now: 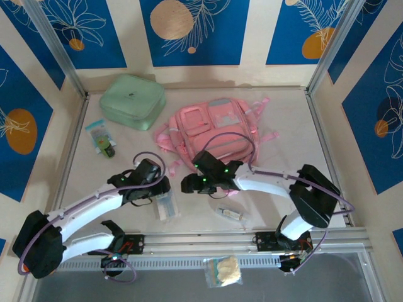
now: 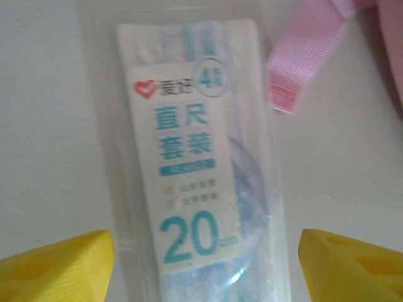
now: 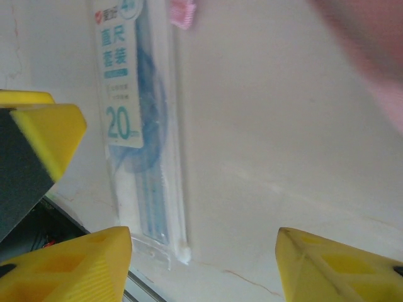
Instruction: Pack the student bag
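Note:
The student bag (image 1: 211, 133), a pink backpack with grey-white panels, lies flat at the middle back of the table. A clear ruler-set packet (image 2: 195, 176) printed "20 cm" lies on the table in front of it. My left gripper (image 2: 204, 270) is open right over this packet, with one yellow fingertip (image 2: 56, 267) on each side of it and nothing gripped. A pink strap end (image 2: 302, 63) lies just beyond the packet. My right gripper (image 3: 201, 264) is open over bare table, to the right of the packet (image 3: 141, 126). From above, the two grippers (image 1: 162, 192) (image 1: 189, 184) are close together before the bag.
A mint-green zip case (image 1: 132, 100) sits at the back left. A small packet (image 1: 101, 137) lies at the left and a small tube (image 1: 230, 214) near the front edge. Another bag (image 1: 223, 270) rests beyond the front rail. The left gripper's finger (image 3: 44, 138) is close beside my right gripper.

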Robot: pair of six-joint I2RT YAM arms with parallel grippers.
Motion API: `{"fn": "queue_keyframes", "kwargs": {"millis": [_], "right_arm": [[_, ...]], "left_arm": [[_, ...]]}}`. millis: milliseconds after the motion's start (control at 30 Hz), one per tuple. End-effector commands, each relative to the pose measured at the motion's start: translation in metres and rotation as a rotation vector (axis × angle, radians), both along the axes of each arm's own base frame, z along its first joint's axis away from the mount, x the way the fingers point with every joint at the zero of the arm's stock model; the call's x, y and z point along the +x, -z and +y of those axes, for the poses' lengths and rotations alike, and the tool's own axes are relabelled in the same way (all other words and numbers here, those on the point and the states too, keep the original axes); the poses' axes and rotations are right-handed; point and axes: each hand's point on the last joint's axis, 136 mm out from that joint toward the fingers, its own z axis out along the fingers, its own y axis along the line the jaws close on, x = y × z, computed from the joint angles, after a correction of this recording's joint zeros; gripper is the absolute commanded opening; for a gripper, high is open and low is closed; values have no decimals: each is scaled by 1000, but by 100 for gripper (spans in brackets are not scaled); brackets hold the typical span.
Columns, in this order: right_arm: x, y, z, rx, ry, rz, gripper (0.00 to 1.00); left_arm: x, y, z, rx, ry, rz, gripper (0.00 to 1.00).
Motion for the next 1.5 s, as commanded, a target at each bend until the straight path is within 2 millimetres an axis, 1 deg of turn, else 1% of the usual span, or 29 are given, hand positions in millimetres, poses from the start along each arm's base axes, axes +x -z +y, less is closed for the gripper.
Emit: {"fn": "queue_keyframes", "kwargs": {"millis": [0, 67, 133, 200, 333, 467, 667, 700, 800, 900, 1133, 1267, 1333, 1467], "right_arm": [[-9, 2, 23, 10, -40, 45, 55], [-9, 10, 33, 7, -50, 64, 52], [-9, 18, 41, -9, -65, 79, 49], [-9, 24, 48, -18, -76, 93, 48], [-7, 36, 59, -59, -94, 95, 48], [-4, 45, 63, -78, -95, 103, 48], [-11, 55, 81, -50, -149, 132, 49], [-12, 55, 84, -38, -154, 139, 48], [-15, 43, 93, 9, -187, 118, 47], [-14, 26, 98, 46, -205, 87, 44], [-14, 0, 95, 124, -217, 60, 36], [-16, 1, 96, 139, -226, 75, 27], [-17, 9, 96, 130, -230, 89, 23], [-14, 14, 94, 113, -215, 97, 16]], "left_arm": [[-17, 20, 8, -43, -9, 64, 62], [-21, 26, 11, -53, -18, 70, 52], [-24, 28, 13, -51, -15, 74, 45], [-26, 31, 14, -54, -15, 78, 39], [-29, 39, 17, -55, -19, 83, 30], [-32, 44, 17, -67, -23, 90, 23], [-33, 48, 20, -44, -25, 100, 14], [-33, 48, 19, -51, -21, 100, 13], [-33, 49, 22, -34, -28, 103, 6], [-33, 50, 24, -21, -29, 103, 5], [-34, 48, 25, -20, -28, 95, 5], [-34, 46, 22, -42, -23, 92, 4], [-32, 45, 20, -52, -18, 84, 4], [-32, 43, 18, -57, -14, 84, 3]]}}
